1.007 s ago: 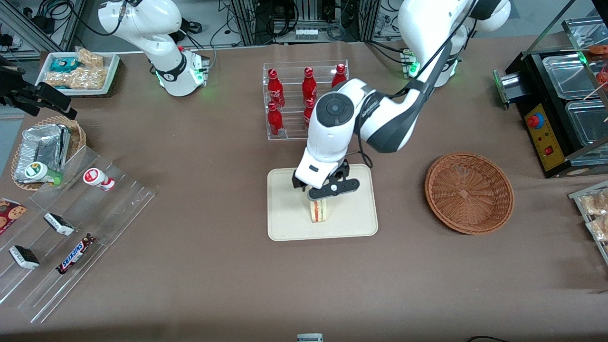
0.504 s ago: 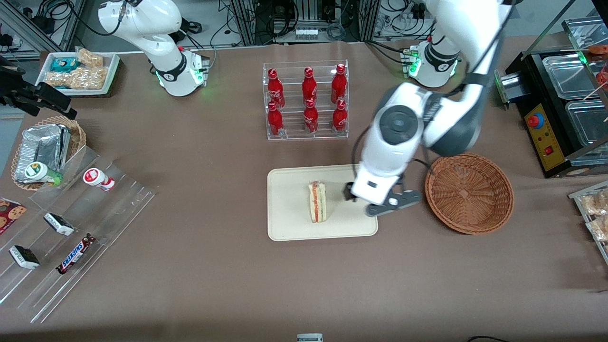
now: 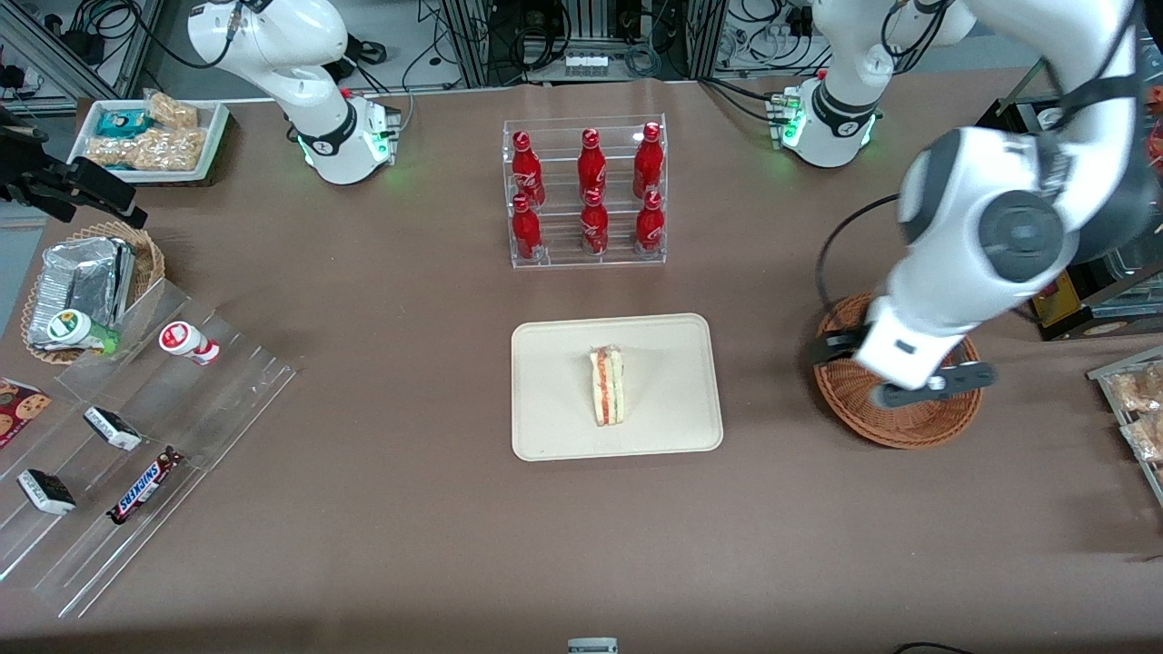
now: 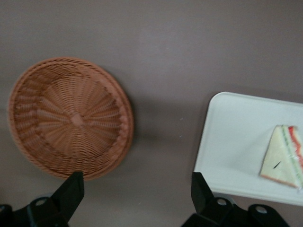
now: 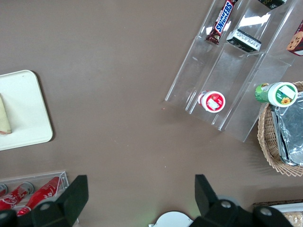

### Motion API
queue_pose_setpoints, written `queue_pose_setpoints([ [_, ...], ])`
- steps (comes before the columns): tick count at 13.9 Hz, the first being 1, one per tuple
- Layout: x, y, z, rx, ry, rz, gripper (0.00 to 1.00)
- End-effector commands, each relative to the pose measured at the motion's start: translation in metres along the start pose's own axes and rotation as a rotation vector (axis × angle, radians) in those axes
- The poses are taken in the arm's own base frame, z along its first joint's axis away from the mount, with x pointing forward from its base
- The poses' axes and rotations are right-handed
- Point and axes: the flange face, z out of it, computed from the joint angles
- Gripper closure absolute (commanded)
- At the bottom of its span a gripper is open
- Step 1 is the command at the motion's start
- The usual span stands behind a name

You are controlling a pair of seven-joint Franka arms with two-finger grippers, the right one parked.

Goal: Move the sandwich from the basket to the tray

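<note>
Sandwich (image 3: 608, 385) on tray (image 3: 677, 418); open claw (image 4: 135, 194) apart, above basket (image 3: 913, 427).

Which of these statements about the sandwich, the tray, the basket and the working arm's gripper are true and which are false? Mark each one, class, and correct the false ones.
1. The sandwich lies on the tray. True.
2. The basket holds a second sandwich. False: the basket is empty.
3. The gripper is open and holds nothing. True.
4. The gripper hangs directly over the tray. False: in the front view it hangs over the basket, toward the working arm's end of the table.
5. The rack of red bottles is nearer to the front camera than the tray. False: it stands farther from that camera than the tray.
</note>
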Motion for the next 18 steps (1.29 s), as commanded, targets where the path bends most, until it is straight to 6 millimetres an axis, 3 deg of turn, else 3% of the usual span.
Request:
queue_pose_setpoints([
  [1, -0.013, -0.048, -0.025, -0.014, -0.031, 0.077, 0.00],
  [4, -0.022, -0.085, -0.055, -0.020, -0.017, 0.148, 0.00],
  [9, -0.045, -0.105, -0.103, -0.023, 0.030, 0.266, 0.00],
  [13, -0.058, -0.112, -0.116, -0.013, -0.019, 0.303, 0.00],
  [16, -0.052, -0.110, -0.135, -0.024, 0.024, 0.306, 0.00],
  [18, -0.047, -0.112, -0.129, -0.022, 0.017, 0.300, 0.00],
])
